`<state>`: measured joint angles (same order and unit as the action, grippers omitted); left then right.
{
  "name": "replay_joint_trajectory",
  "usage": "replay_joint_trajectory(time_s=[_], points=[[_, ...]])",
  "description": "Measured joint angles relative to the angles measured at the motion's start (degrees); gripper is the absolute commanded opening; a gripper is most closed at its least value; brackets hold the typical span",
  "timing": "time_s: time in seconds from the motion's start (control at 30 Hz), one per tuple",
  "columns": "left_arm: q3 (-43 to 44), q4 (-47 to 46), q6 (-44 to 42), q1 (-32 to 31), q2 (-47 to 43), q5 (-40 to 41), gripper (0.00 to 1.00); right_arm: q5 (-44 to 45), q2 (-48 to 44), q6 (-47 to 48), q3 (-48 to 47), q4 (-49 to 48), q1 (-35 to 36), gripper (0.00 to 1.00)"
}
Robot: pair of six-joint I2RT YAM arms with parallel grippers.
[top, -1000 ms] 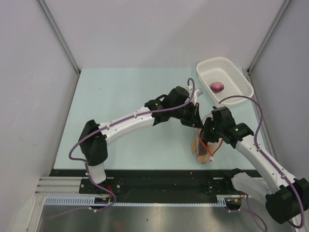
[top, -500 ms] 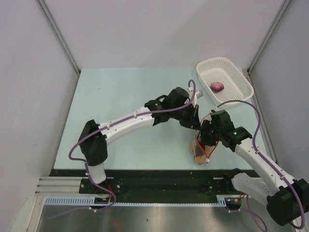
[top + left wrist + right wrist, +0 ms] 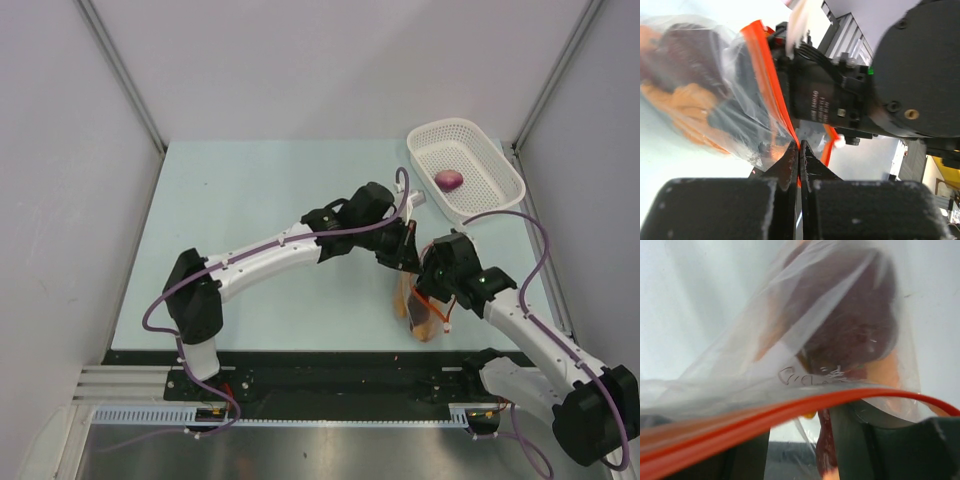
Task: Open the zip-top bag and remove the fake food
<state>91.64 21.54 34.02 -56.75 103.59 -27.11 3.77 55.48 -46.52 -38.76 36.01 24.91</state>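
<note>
one zip-top bag (image 3: 422,318) is caught by the left end effector (image 3: 799,150), pinched tight on its red-orange zip strip (image 3: 765,75). the right end effector (image 3: 805,452) sits at the bag's mouth, fingers parted (nothing clearly gripped). just past it, inside the bag, are one dark maroon lump (image 3: 850,325) and at least two orange chunks (image 3: 687,100). one purple-pink bulb (image 3: 450,180) lies in one white basket (image 3: 515,182), well apart from both.

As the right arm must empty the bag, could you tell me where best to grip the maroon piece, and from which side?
Likely across the rounded end of the maroon piece, coming through the mouth of the bag, past the red-orange strip that the left claw holds pinched; elsewhere plastic covers it.
</note>
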Motion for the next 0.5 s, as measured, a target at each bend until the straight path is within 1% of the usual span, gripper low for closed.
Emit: replay_joint_trajectory(time_s=[0.07,0.13,0.17,0.2,0.27,0.3,0.4,0.43,0.47,0.5], points=[[0.0,0.0,0.0,-0.3,0.0,-0.2,0.00,1.6,-0.3,0.0,1.3,-2.0,0.0,0.53],[0.0,0.0,0.0,-0.5,0.0,-0.2,0.00,2.4,-0.2,0.3,1.7,-3.5,0.0,0.50],[0.0,0.0,0.0,-0.6,0.0,-0.3,0.00,2.5,-0.2,0.7,2.0,-4.8,0.0,0.46],[0.0,0.0,0.0,-0.6,0.0,-0.3,0.00,2.6,-0.1,1.2,2.3,-6.2,0.0,0.38],[0.0,0.0,0.0,-0.6,0.0,-0.3,0.00,2.5,0.3,1.9,2.6,-8.7,0.1,0.31],[0.0,0.1,0.0,-0.6,0.0,-0.3,0.00,2.2,0.6,2.2,2.8,-9.9,0.1,0.29],[0.0,0.2,0.0,-0.6,0.0,-0.1,0.00,1.0,0.9,2.8,3.4,-12.4,0.2,0.28],[0.0,0.3,0.0,-0.6,0.0,0.0,0.00,0.6,0.9,3.0,3.6,-12.9,0.2,0.25],[0.0,0.3,0.2,-0.6,0.0,0.0,0.00,0.1,0.9,3.1,3.9,-13.5,0.2,0.20],[-0.1,0.3,0.5,-0.5,0.0,0.0,0.00,-0.7,0.9,3.3,4.3,-14.4,0.2,0.07]])
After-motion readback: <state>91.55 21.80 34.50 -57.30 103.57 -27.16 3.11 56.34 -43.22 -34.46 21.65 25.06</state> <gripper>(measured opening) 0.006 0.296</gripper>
